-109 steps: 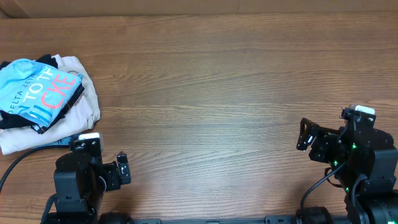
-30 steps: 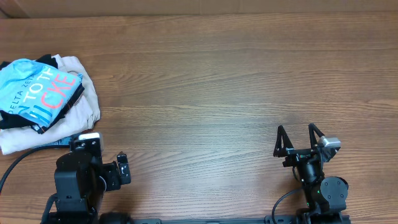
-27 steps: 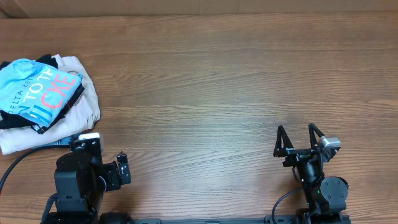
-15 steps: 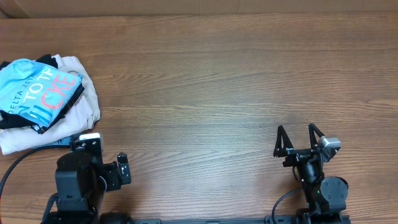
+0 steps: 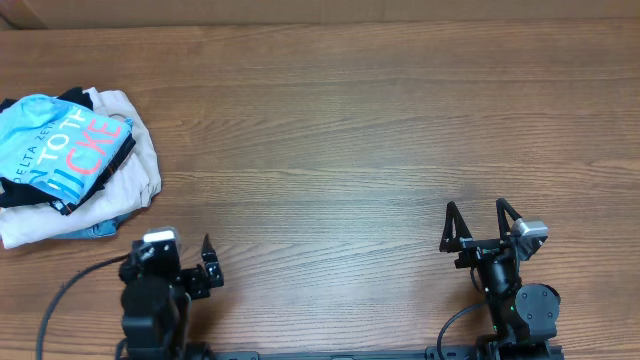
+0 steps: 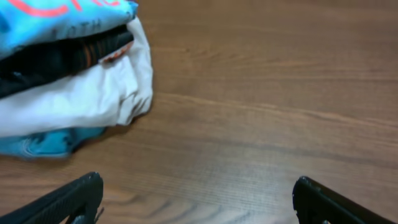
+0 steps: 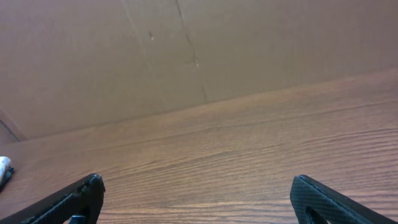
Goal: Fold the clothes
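We see the shirt (image 5: 55, 150), sky blue with white and coral lettering, at the table's (image 5: 350, 120) far left, lying folded on top of a small pile. Under it sits a black garment (image 5: 25, 192), and under that a cream garment (image 5: 138, 150) that bulges out toward the table's middle. A strip of blue cloth (image 5: 100, 228) peeks from the pile's bottom on the side facing the table's near edge. The left claw (image 5: 210, 268) stands at the table's near edge, left of centre, just short of the pile and apart from it. In its wrist view the left claw (image 6: 196, 199) is spread wide, its fingers (image 6: 68, 199) at the two lower corners with only bare wood between them. It pinches nothing and touches no cloth; the pile sits up and to its left. The right claw (image 5: 476, 215) stands at the table's near edge on the right, well apart from the shirt. It too is spread wide, its two tips pointing toward the table's far edge, and it holds nothing. Its wrist view shows empty wood between the tips and brown cardboard (image 7: 186, 50) beyond the table's far edge.
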Action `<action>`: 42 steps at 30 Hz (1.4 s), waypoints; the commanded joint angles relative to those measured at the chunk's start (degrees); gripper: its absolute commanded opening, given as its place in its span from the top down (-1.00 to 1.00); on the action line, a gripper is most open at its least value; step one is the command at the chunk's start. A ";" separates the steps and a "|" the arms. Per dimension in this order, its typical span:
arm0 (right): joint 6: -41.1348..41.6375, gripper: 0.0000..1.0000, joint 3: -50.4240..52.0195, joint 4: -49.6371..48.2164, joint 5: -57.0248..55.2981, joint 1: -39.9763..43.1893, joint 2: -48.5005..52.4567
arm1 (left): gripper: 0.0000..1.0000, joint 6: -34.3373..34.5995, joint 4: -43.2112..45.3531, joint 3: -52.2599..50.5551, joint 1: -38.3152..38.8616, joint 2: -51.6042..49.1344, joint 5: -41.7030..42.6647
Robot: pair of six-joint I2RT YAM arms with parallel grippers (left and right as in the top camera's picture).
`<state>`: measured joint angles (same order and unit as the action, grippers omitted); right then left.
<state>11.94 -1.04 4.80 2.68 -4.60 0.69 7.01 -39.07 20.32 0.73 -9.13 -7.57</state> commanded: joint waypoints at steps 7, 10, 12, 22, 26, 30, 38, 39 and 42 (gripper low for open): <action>-0.35 -1.00 0.59 -0.17 -0.46 -0.24 -0.52 | -0.99 1.27 20.79 -14.56 0.59 8.81 -0.26; -0.35 -1.00 0.59 -0.17 -0.46 -0.24 -0.52 | -1.00 -4.44 27.47 -16.55 0.59 8.92 1.09; -0.35 -1.00 0.59 -0.17 -0.46 -0.24 -0.52 | -1.00 -11.21 33.88 -19.06 0.59 8.94 4.90; -0.35 -1.00 0.59 -0.17 -0.46 -0.24 -0.52 | -1.00 -9.60 34.73 -20.04 0.92 8.94 7.78; -0.35 -1.00 0.59 -0.17 -0.46 -0.24 -0.52 | -1.00 -9.60 34.71 -20.04 0.90 8.92 7.78; -0.35 -1.00 0.59 -0.17 -0.44 -0.24 -0.52 | -1.00 -9.60 34.69 -20.04 0.90 8.87 7.78; -0.35 -1.00 0.59 -0.17 -0.46 -0.24 -0.52 | -1.00 -9.60 34.69 -20.04 0.90 8.87 7.78; -0.35 -1.00 0.59 -0.17 -0.46 -0.24 -0.52 | -1.00 -9.60 34.69 -20.04 0.90 8.87 7.78; -0.35 -1.00 0.59 -0.17 -0.44 -0.24 -0.52 | -1.00 -9.60 34.69 -20.04 0.90 8.87 7.78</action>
<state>11.92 -1.04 4.82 2.55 -4.60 0.69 -1.93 -4.67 0.67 1.43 -0.80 -0.62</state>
